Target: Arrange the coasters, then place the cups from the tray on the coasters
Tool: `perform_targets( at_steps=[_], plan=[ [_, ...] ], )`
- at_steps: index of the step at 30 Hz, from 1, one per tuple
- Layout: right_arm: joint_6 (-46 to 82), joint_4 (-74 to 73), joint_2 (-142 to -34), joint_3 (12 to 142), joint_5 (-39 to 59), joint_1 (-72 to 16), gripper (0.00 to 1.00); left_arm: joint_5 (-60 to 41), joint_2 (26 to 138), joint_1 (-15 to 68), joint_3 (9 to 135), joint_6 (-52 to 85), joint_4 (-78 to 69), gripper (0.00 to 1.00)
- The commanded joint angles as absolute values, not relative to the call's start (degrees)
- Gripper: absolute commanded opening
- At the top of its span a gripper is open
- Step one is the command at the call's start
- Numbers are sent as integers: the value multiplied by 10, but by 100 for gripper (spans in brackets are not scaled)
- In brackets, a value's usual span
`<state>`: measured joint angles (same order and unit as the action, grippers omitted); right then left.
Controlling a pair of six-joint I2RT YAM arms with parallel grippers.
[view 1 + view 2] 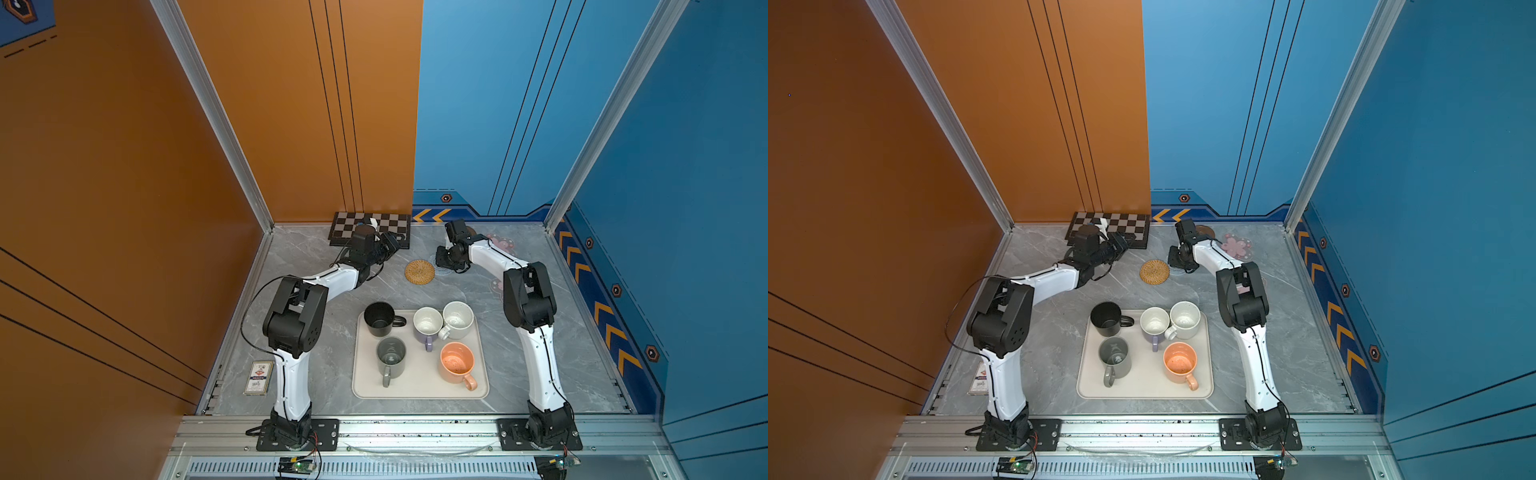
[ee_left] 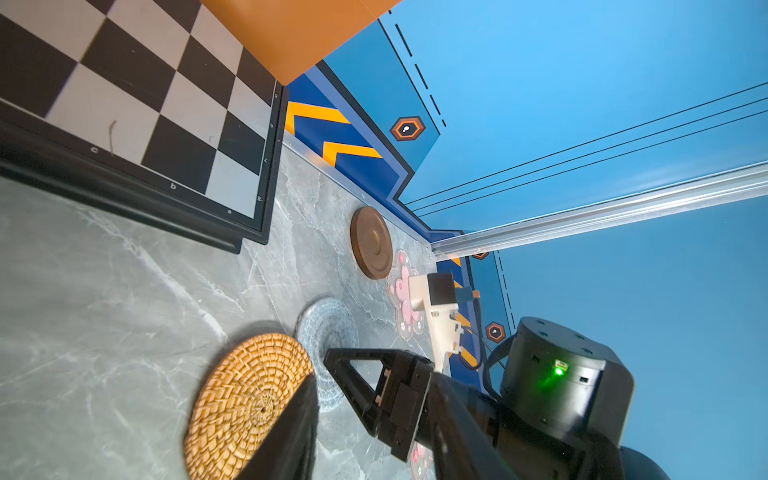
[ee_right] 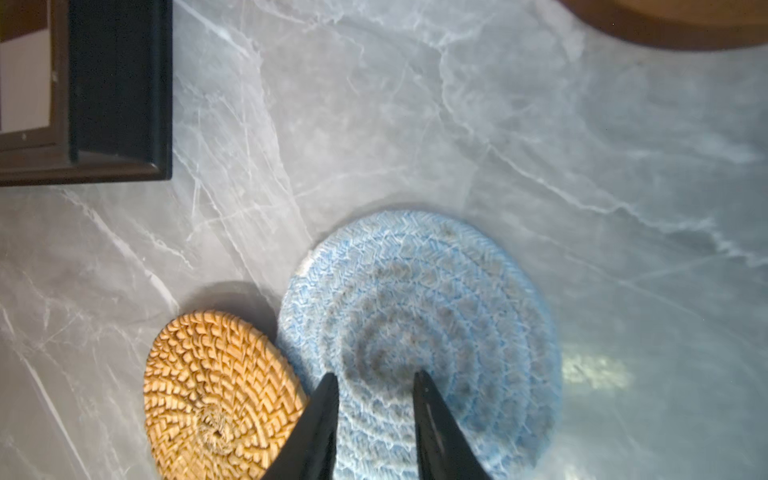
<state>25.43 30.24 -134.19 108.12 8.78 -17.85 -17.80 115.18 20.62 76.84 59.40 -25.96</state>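
Note:
My right gripper (image 3: 377, 376) is open, its tips down on the light-blue crochet coaster (image 3: 457, 299), which lies flat beside the tan rattan coaster (image 1: 420, 272). Nothing sits between its fingers. My left gripper (image 1: 390, 245) hangs open and empty near the chequered board's right end. The dark wooden disc (image 2: 371, 243) and a pink-blossom coaster (image 1: 1237, 246) lie at the back; another blossom coaster (image 1: 496, 284) shows partly behind my right arm. On the cream tray (image 1: 419, 392) stand the black (image 1: 379, 318), grey (image 1: 391, 356), lavender (image 1: 427, 325), speckled (image 1: 458, 320) and peach (image 1: 457, 362) cups.
The black-and-grey chequered board (image 1: 390, 226) lies against the back wall on the left. A small card box (image 1: 258, 377) rests at the front left, beside my left arm's base. Walls close in the grey marble table on three sides.

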Motion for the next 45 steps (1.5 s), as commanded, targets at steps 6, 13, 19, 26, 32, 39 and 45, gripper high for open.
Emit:
perform_targets(
  at_steps=[6, 13, 19, 26, 32, 39, 45],
  plan=[
    [232, 367, -1349, 1152, 66, -129, 44, -195, 1137, 202, 766, 583, -257, 45],
    [219, 312, -1379, 1208, 54, -99, 51, -196, 1158, 203, 775, 578, -258, 45],
    [236, 263, -1412, 1226, 71, -83, 49, -204, 1186, 202, 800, 577, -258, 45],
    [225, 215, -1433, 1239, 84, -83, 38, -218, 1207, 197, 824, 564, -258, 45],
    [227, 186, -1429, 1239, 74, -83, 35, -226, 1226, 192, 830, 566, -258, 45],
    [248, 163, -1463, 1261, 68, -77, 40, -232, 1241, 186, 831, 581, -264, 46],
    [263, 151, -1491, 1277, 68, -78, 40, -229, 1236, 181, 837, 580, -274, 46]
  ],
)
